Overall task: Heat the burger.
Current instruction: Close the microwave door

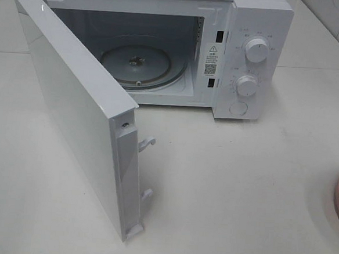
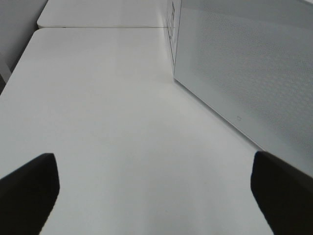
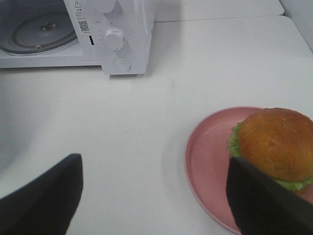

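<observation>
White microwave [image 1: 163, 45], door [image 1: 77, 115] swung wide, turntable [image 1: 142, 64] bare: ready for loading. Burger [image 3: 276, 144] on pink plate [image 3: 205, 156], off to the right. Right gripper [image 3: 154, 196] jaws apart, just beside burger, nothing held. Left gripper [image 2: 154, 188] jaws apart, empty, near door.

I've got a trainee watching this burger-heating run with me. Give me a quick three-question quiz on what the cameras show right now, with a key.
1. True or false: the microwave door is swung open and the glass turntable is bare.
2. What is the burger sitting on? A) the turntable B) the pink plate C) the bare table
3. Fill in: the left gripper is ____ and holds nothing.

Key:
1. True.
2. B. The plate sits on the table, outside the microwave, near the right gripper.
3. Open.
</observation>
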Tool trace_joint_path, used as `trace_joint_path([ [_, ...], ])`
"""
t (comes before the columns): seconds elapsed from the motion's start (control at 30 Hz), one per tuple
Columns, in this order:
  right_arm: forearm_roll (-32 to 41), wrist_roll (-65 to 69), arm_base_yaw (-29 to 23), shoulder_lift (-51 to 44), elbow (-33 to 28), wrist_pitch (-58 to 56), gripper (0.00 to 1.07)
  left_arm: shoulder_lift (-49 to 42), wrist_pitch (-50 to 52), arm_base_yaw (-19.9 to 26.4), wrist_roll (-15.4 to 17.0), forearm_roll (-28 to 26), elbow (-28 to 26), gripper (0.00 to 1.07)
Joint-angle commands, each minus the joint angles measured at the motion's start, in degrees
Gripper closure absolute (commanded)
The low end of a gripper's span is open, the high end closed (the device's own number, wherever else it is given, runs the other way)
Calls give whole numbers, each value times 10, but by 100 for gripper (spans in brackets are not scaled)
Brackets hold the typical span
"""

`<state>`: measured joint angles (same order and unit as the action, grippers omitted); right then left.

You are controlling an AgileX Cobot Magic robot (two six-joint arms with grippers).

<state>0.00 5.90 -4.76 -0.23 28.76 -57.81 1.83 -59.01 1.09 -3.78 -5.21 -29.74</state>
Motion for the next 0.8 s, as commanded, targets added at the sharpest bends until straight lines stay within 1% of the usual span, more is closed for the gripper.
trace_joint_path([
  [0.03, 0, -7, 3, -16, -2, 5, 31, 32, 47, -1, 4, -6, -19, 12],
  [0.07, 0, -7, 3, -16, -2, 5, 31, 40, 57, -1, 4, -6, -20, 15],
  [0.1, 0, -7, 3, -16, -2, 5, 31, 40, 57, -1, 4, -6, -20, 15],
  [0.17, 0, -7, 3, -16, -2, 5, 31, 70, 87, -1, 4, -4, -20, 23],
  [0.2, 0, -7, 3, -16, -2, 5, 31, 70, 87, -1, 4, -4, -20, 23],
  [0.23, 0, -7, 3, -16, -2, 5, 31, 89, 111, -1, 4, -3, -20, 31],
  [0.27, 0, -7, 3, -16, -2, 5, 31, 100, 124, -1, 4, -3, -20, 35],
  [0.3, 0, -7, 3, -16, -2, 5, 31, 100, 124, -1, 4, -3, -20, 35],
  [0.33, 0, -7, 3, -16, -2, 5, 31, 120, 150, -1, 4, -3, -20, 43],
  [0.37, 0, -7, 3, -16, -2, 5, 31, 131, 162, -1, 4, -3, -20, 48],
  [0.4, 0, -7, 3, -16, -2, 5, 31, 131, 162, -1, 4, -3, -20, 48],
  [0.43, 0, -7, 3, -16, -2, 5, 31, 148, 183, -1, 4, -3, -20, 55],
  [0.47, 0, -7, 3, -16, -2, 5, 31, 148, 183, -1, 4, -3, -20, 55],
  [0.5, 0, -7, 3, -16, -2, 5, 31, 167, 204, -1, 4, -3, -20, 62],
  [0.53, 0, -7, 3, -16, -2, 5, 31, 175, 217, -1, 4, -3, -20, 65],
  [0.57, 0, -7, 3, -16, -2, 5, 31, 175, 217, -1, 4, -3, -20, 65],
  [0.6, 0, -7, 3, -16, -2, 5, 31, 190, 244, -1, 4, -3, -20, 71],
  [0.63, 0, -7, 3, -16, -2, 5, 31, 197, 254, -1, 4, -3, -20, 74],
  [0.67, 0, -7, 3, -16, -2, 5, 31, 197, 254, -1, 4, -3, -20, 74],
  [0.7, 0, -7, 3, -16, -2, 5, 31, 210, 279, -1, 4, -3, -20, 81],
  [0.73, 0, -7, 3, -16, -2, 5, 31, 217, 289, -1, 4, -3, -20, 85],
  [0.77, 0, -7, 3, -16, -2, 5, 31, 217, 289, -1, 4, -3, -20, 85],
  [0.8, 0, -7, 3, -16, -2, 5, 31, 233, 311, -1, 4, -3, -20, 94],
])
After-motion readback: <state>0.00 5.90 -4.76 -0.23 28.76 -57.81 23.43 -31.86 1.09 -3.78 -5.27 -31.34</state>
